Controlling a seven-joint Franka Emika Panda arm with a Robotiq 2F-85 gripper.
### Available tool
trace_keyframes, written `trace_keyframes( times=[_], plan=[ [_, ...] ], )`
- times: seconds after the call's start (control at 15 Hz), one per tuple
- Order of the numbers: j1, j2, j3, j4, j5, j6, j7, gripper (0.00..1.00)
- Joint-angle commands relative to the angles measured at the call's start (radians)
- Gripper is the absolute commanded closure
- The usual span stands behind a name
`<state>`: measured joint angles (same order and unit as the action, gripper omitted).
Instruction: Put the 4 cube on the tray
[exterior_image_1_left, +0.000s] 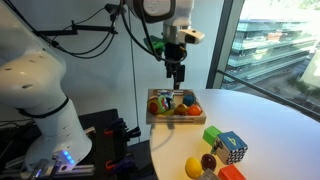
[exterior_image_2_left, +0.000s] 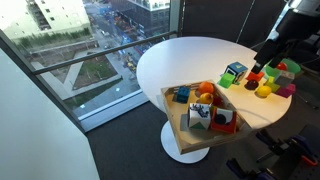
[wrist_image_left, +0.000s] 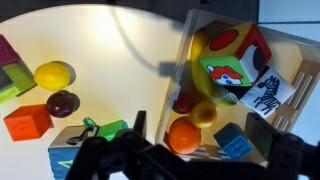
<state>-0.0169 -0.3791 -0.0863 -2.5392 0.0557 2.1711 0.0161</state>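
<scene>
The 4 cube (exterior_image_1_left: 232, 147), with blue and white patterned faces, stands on the white table beside a plain green cube (exterior_image_1_left: 212, 135). It also shows in an exterior view (exterior_image_2_left: 235, 72) and at the lower left of the wrist view (wrist_image_left: 65, 155). The light-wood tray (exterior_image_1_left: 153, 117) holds fruit and picture cubes; it also shows in an exterior view (exterior_image_2_left: 178, 125) and in the wrist view (wrist_image_left: 190, 40). My gripper (exterior_image_1_left: 176, 72) hangs open and empty above the tray. In the wrist view its fingers (wrist_image_left: 197, 125) straddle an orange (wrist_image_left: 182, 135) and a yellow fruit at the tray's edge.
On the table near the 4 cube are an orange-red block (wrist_image_left: 27, 120), a yellow fruit (wrist_image_left: 53, 73) and a dark plum (wrist_image_left: 62, 102). In the tray are a small blue cube (wrist_image_left: 235, 140), a zebra cube (wrist_image_left: 265, 95) and a fox cube (wrist_image_left: 225, 75). Windows stand behind the round table.
</scene>
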Motion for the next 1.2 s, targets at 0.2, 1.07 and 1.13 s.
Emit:
trace_keyframes(
  times=[0.2, 1.07, 1.13],
  plan=[
    [-0.033, 0.186, -0.034, 0.138, 0.020, -0.032, -0.061, 0.00],
    [-0.080, 0.279, -0.028, 0.187, -0.025, 0.009, -0.035, 0.00],
    [-0.080, 0.279, -0.027, 0.187, -0.025, 0.009, -0.035, 0.00]
  ],
)
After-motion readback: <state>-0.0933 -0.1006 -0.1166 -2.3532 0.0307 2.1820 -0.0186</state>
